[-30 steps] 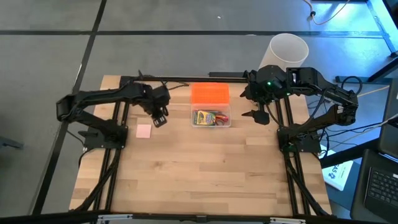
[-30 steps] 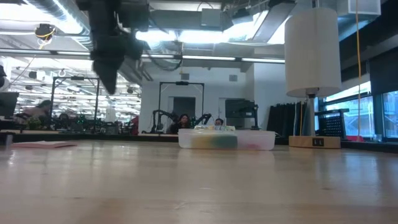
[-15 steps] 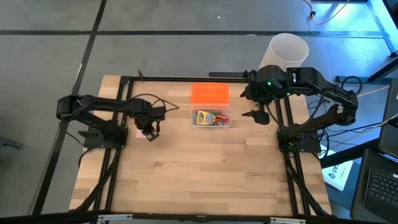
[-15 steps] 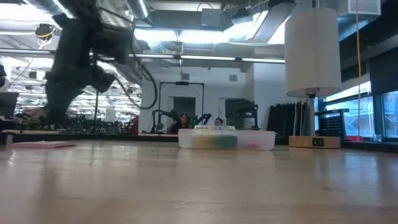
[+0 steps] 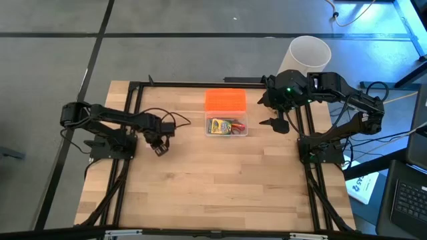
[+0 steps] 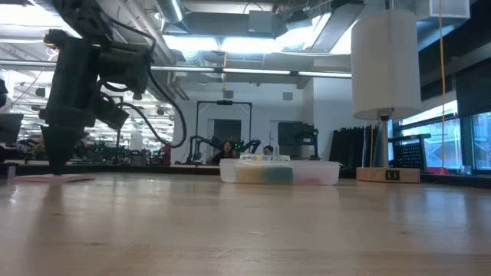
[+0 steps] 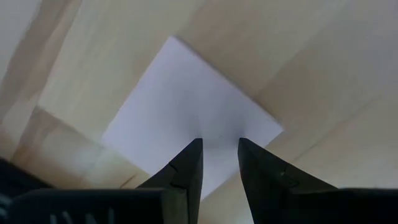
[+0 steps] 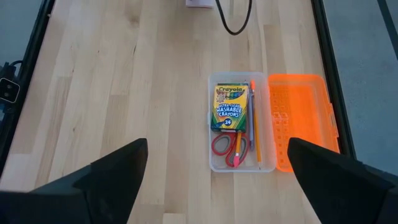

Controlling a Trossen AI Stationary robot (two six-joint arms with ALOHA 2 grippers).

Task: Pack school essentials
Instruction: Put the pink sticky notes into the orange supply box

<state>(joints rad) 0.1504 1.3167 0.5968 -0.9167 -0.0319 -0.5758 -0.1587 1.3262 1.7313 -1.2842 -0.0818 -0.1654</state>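
Note:
The pale pink square pad [image 7: 186,93] lies flat on the wood on the table's left side and shows as a thin strip in the low view [image 6: 54,178]. My left gripper [image 7: 219,148] [image 5: 159,144] points straight down over its middle, open by a narrow gap. The clear box [image 5: 227,126] stands at the far middle. It holds the yellow-green crayon box [image 8: 229,107], the red-handled scissors [image 8: 227,148] and orange pencils [image 8: 255,124]. Its orange lid [image 5: 225,101] lies open beside it. My right gripper [image 8: 217,186] [image 5: 277,124] hangs wide open to the right of the box. My left gripper comes at the pink pad's middle [image 7: 217,127] from above, pointing down, one fingertip [image 7: 194,152] on each side of a narrow gap. The tips are at the pad's surface, but whether they touch it I cannot tell. The pad lies flat on the table.
A tall white cylinder [image 5: 309,53] [image 6: 386,61] stands at the table's far right corner, behind my right arm. A black cable [image 8: 233,18] loops near my left arm. Bare wood [image 5: 220,180] spreads across the near half of the table.
My left gripper has swung from just left of the clear box toward the table's left and near side, and has come down over the pink pad, which now lies hidden under it in the high view. The pad has stayed in place.

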